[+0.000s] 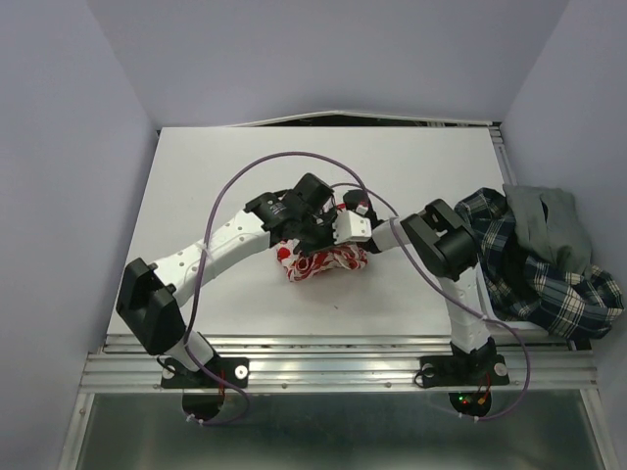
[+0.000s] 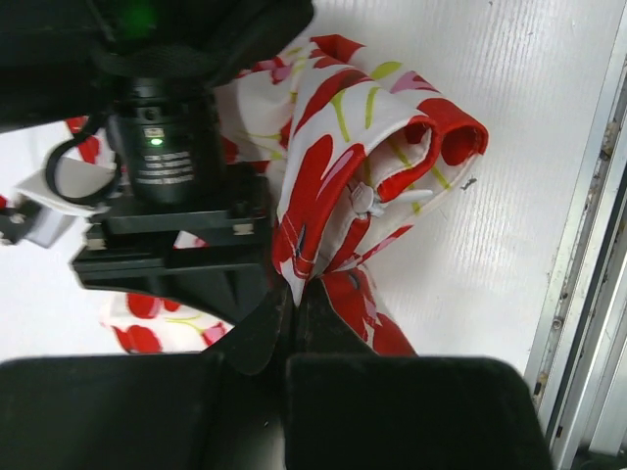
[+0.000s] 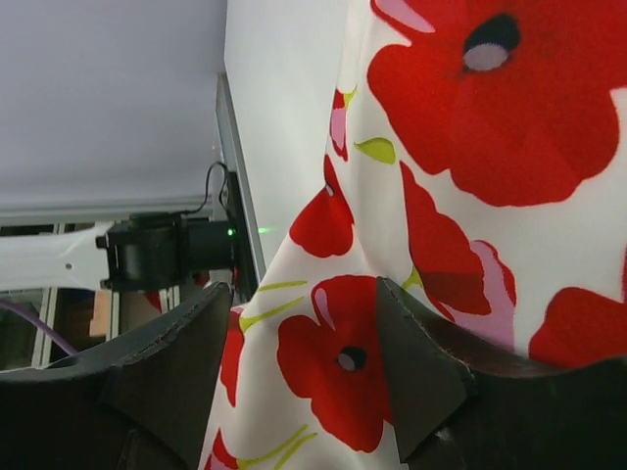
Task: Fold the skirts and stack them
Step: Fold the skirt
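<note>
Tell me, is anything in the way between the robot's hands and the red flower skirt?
No, nothing is. The left gripper is shut on a fold of the red-flowered skirt, and the right gripper is open, with the skirt's cloth right between its jaws.

Left arm (image 1: 220, 245) reaches forward and inward. Left gripper (image 2: 294, 299) points downward, jaws closed, pinching an edge of the red-print skirt (image 2: 333, 196) at its tips. Right arm (image 1: 453, 257) bends inward. Right gripper (image 3: 304, 367) is just beside the left one, jaws apart.
</note>
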Controlling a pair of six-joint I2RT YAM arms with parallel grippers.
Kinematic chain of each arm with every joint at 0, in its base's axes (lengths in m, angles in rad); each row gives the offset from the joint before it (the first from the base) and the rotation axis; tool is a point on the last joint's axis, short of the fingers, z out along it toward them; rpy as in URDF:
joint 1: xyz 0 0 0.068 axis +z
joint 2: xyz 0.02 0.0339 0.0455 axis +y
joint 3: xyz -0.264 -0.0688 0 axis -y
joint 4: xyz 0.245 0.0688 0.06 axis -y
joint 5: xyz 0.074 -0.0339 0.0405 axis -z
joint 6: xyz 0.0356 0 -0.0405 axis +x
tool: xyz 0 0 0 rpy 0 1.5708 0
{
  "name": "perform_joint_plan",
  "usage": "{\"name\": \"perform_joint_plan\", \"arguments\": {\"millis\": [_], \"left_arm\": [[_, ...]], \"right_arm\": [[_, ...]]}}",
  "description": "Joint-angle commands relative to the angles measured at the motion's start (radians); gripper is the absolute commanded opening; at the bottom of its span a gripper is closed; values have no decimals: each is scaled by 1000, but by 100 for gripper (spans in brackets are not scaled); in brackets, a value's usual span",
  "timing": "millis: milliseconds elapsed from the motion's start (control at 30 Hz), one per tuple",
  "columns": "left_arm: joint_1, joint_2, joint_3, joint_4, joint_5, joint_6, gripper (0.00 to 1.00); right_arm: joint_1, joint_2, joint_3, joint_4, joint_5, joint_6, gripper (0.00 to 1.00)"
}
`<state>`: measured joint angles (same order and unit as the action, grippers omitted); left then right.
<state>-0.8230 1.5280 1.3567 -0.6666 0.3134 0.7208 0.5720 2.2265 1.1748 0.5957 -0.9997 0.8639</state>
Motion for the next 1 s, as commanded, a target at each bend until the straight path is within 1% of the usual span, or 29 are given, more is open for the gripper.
{"name": "perform_joint_plan", "arguments": {"millis": [0, 100, 167, 200, 233, 267, 300, 333, 400, 433, 533, 567, 633, 667, 767, 867, 967], "left_arm": [[-4, -63, 61, -40, -4, 15, 0], [-7, -81, 55, -59, 32, 22, 0], [-11, -92, 50, -71, 58, 20, 0], [-18, -97, 45, -86, 88, 19, 0], [-28, -104, 41, -96, 104, 16, 0], [-36, -111, 35, -99, 111, 12, 0], [-44, -115, 16, -100, 124, 5, 0], [-54, -121, 7, -99, 130, 0, 0], [-76, -137, -23, -99, 145, -7, 0], [-82, -144, -33, -94, 150, -21, 0], [-94, -152, -56, -94, 162, -31, 0], [-94, -155, -59, -91, 162, -38, 0], [-96, -157, -61, -94, 170, -38, 0], [-96, -155, -61, -97, 170, -41, 0], [-97, -144, -61, -111, 174, -38, 0], [-97, -140, -73, -107, 170, -38, 0], [-97, -134, -71, -105, 170, -28, 0]], "right_arm": [[49, -57, -89, -45, -19, -51, 66], [49, -97, -46, -134, -37, -117, 67], [49, -113, 12, -261, -34, -237, 69], [49, -119, 93, -325, -15, -290, 70], [49, -119, 142, -453, -1, -369, 71], [49, -114, 190, -499, 6, -406, 71], [49, -110, 283, -586, 25, -461, 72], [49, -105, 327, -632, 36, -483, 72], [25, -79, 441, -678, 58, -512, 74], [25, -70, 479, -712, 67, -531, 74], [-17, -15, 578, -744, 98, -548, 74], [-26, 2, 639, -760, 108, -566, 74], [-41, 65, 706, -786, 127, -586, 74], [-50, 90, 770, -819, 134, -618, 74], [-70, 179, 859, -882, 151, -674, 73], [-70, 226, 864, -916, 159, -716, 73], [-70, 232, 757, -913, 171, -772, 69]]}}
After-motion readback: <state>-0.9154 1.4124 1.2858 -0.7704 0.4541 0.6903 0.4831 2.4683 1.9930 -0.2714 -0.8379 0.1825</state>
